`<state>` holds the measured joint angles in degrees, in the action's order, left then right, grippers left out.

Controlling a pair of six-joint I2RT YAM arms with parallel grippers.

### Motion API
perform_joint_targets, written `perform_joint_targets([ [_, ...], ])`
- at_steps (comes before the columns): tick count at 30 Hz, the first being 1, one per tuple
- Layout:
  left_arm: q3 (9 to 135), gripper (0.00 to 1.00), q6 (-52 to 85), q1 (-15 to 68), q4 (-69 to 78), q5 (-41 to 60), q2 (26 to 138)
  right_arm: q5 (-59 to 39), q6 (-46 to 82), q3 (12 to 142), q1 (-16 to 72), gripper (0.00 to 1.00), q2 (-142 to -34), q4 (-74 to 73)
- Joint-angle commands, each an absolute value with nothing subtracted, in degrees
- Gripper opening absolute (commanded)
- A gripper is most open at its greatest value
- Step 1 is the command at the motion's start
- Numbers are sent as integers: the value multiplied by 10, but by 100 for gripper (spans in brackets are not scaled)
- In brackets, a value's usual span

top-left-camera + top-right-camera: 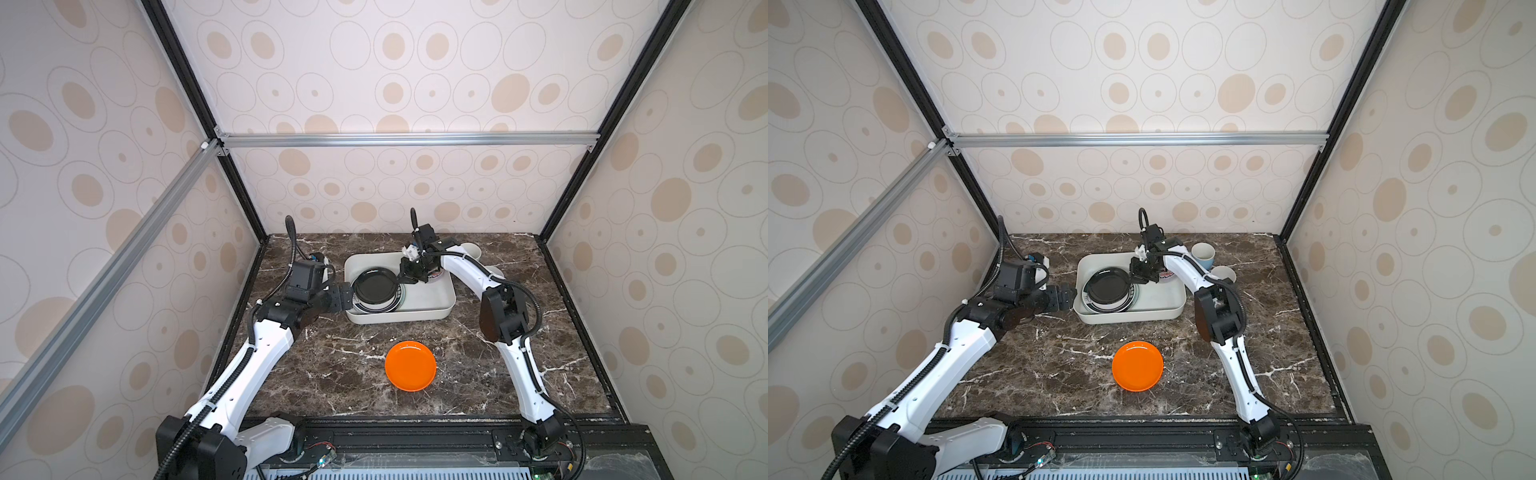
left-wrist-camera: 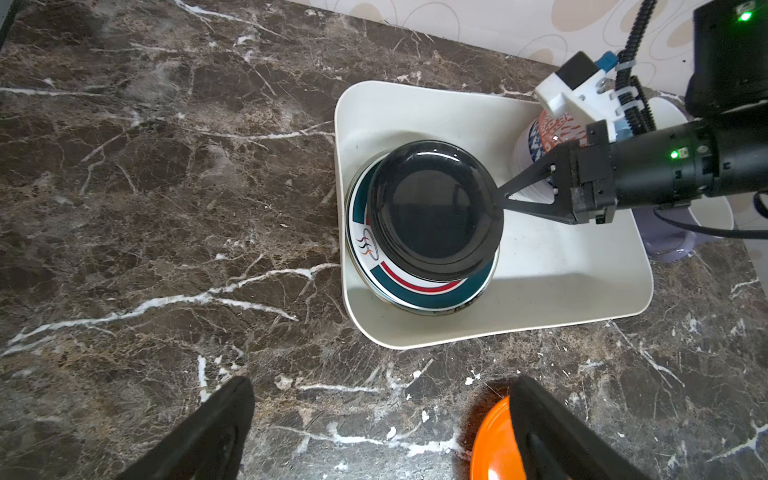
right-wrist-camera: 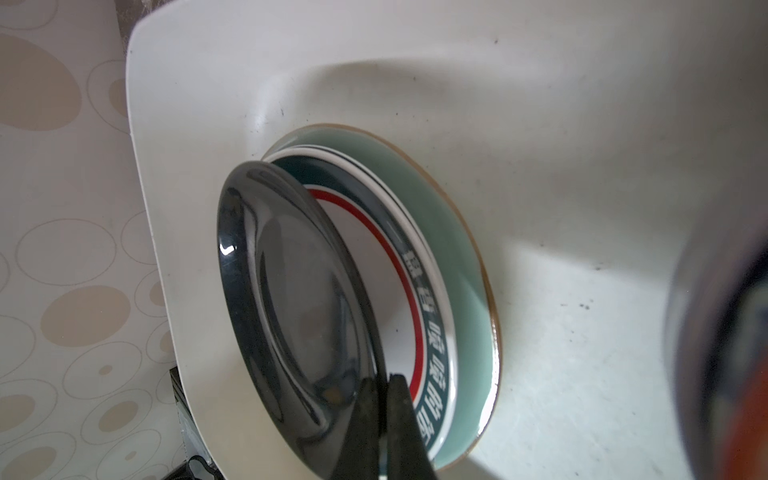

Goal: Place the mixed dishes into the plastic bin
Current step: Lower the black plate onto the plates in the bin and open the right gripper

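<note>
Orange plate: flat and alone on the dark marble table, nearest me, well apart from the bin, not yet packed. It looks like light, stiff, glossy plastic, so probably slippery. I judge the raised rim is the only hold, one finger over it and one under.
Left claw: mine, wide and holding nothing, just beside the bin's left wall.
White plastic bin: mid-table, low walls, floor bare on its near right.
Stack: in the bin's left half, a banded plate, white with teal and red rings, lies on a pale green plate. Both are glazed, likely heavy and easy to chip.
Black plate: over that stack and tilted. The pinched side is raised and the opposite edge seems to rest on the banded plate.
Right claw: mine, closed narrow on the black plate's rim. That is a thin pinch on gloss, so I expect it could slide.
Red-patterned bowl: in the bin's far right corner, just behind that claw.
Cups: a light blue cup and a lavender cup stand on the table past the bin's right side. They are hollow and probably light, and I would grip each across the wall at the lip.
</note>
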<state>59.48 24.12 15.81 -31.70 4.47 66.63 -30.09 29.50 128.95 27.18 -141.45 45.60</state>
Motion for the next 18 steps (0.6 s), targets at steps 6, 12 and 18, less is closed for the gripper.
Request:
perform_joint_targets([
  [6, 590, 97, 228, 152, -299, 59, 675, -314, 286, 1302, 270, 4, -1423, 480],
  [12, 578, 99, 228, 150, -286, 69, 676, -307, 280, 1275, 272, 27, -1403, 474],
  [18, 570, 99, 230, 149, -281, 80, 674, -299, 254, 1270, 273, 36, -1363, 494],
])
